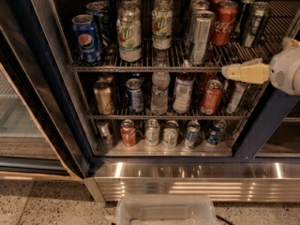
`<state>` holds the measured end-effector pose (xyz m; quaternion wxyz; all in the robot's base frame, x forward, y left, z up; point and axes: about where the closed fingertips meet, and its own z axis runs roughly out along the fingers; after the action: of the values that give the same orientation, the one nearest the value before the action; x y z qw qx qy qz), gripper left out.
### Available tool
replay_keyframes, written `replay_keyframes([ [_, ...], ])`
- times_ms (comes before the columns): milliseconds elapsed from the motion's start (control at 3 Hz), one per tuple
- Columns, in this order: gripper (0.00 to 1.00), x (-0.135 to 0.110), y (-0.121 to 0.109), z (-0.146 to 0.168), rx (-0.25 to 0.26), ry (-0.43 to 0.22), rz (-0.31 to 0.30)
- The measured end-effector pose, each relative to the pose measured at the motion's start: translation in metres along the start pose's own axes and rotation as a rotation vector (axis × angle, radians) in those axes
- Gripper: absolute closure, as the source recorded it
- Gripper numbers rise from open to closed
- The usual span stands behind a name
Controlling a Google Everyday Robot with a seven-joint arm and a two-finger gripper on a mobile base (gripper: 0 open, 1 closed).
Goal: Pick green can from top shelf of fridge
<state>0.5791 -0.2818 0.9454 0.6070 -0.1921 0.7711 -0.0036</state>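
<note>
The green can stands upright at the right end of the top shelf, just right of the red Coca-Cola can. A second dark green can stands behind it. My gripper is cream-coloured and points left from the white arm. It hangs in front of the fridge at the level of the top shelf's front bar, below and a little left of the green can, apart from it.
The top shelf also holds a Pepsi can, two 7UP cans and a tall silver can. Two lower racks hold several cans and bottles. The open glass door stands at left. A clear bin sits on the floor.
</note>
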Motion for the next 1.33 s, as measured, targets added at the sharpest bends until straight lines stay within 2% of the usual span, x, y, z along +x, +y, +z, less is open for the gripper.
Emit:
replay_keyframes([
  [333,0.0,0.012,0.01,-0.024,-0.033,0.043,-0.001],
  [667,0.0,0.016,0.024,-0.047,-0.095,0.069,-0.017],
  [1000,0.0,0.018,0.038,-0.071,-0.184,0.079,-0.052],
  [1333,0.0,0.018,0.038,-0.071,-0.184,0.079,-0.052],
])
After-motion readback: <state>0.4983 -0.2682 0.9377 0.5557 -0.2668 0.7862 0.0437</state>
